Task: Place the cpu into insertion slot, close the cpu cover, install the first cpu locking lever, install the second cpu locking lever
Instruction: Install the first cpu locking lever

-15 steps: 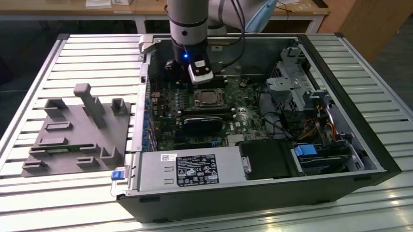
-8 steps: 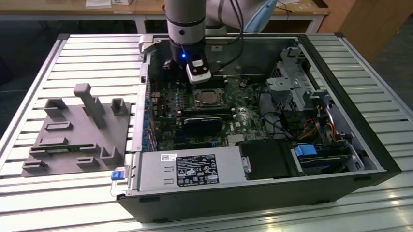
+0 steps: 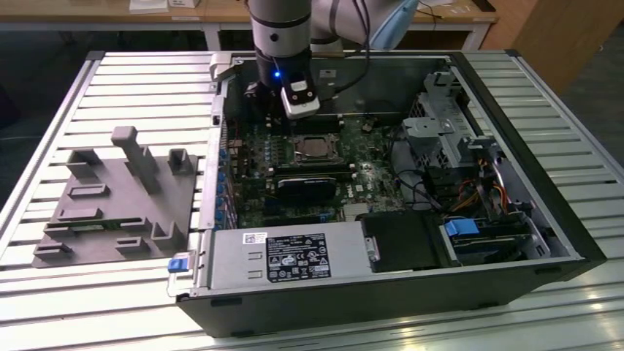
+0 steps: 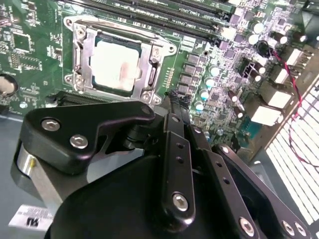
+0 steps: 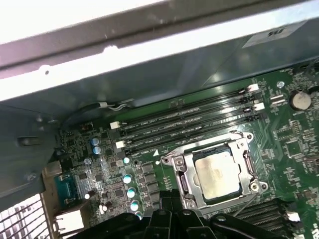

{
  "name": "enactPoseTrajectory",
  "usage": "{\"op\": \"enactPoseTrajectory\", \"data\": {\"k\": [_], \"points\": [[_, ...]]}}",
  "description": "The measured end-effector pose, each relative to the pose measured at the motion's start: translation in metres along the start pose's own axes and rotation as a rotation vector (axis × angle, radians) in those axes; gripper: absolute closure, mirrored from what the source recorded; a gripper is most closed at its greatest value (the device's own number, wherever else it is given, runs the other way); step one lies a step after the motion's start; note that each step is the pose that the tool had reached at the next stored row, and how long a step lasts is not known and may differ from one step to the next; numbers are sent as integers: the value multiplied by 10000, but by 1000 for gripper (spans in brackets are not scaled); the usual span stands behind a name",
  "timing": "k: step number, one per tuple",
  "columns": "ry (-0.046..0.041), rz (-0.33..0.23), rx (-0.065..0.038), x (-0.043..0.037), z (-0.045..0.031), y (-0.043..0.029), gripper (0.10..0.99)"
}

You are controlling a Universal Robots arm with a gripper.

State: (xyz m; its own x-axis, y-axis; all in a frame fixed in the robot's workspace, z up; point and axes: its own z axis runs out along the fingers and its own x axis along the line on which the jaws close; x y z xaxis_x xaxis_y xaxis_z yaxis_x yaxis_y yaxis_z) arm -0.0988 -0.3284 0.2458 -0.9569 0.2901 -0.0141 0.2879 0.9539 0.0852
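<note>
**Item 1, my fingers (image 4: pixel 174 97).** Pressed together with nothing between them. In both wrist views the tips hang just beside a corner of the socket and above the board. I judge that closed tips make one narrow point, suited to pushing on small metal parts rather than carrying.

**Item 2, the cpu (image 4: pixel 117 64).** It lies flat and square in the insertion slot (image 4: pixel 71 79), pale top upward. It is seated, not in my grasp.

**Item 3, the cpu cover (image 4: pixel 87 55).** It lies over the chip's edges, and the top shows through its window. It looks lowered, presumably to bear on the chip's rim and leave the middle free.

**Item 4, locking levers.** Thin wire runs along the socket's edges. I cannot tell whether either one is latched.

**Item 5, memory slots (image 5: pixel 184 119).** Long dark rows near the socket, on the side away from my tips.

**Item 6, computer case (image 3: pixel 546 219).** It rests on its side on the slatted bench (image 3: pixel 146 80), open side up so the board faces my arm (image 3: pixel 280 44).

**Item 7, grey fixture tray (image 3: pixel 117 197).** On the bench at the exterior view's left, well apart from the socket.
</note>
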Motion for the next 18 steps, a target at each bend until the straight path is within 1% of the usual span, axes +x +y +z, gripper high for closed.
{"op": "enactPoseTrajectory", "data": {"k": [3,5,6,7,9,10,14,15,18], "points": [[6,1,-44,-1,-56,5,984],[15,1,-88,-1,-66,5,984],[38,4,-161,0,-67,5,984],[80,7,-293,2,-67,5,984],[170,-2,-591,10,-67,2,984],[197,-9,-676,21,-67,-1,984],[224,-71,-742,70,-68,-16,984],[240,-98,-782,79,-67,-19,984],[319,-193,-1008,97,-63,-25,984]]}}
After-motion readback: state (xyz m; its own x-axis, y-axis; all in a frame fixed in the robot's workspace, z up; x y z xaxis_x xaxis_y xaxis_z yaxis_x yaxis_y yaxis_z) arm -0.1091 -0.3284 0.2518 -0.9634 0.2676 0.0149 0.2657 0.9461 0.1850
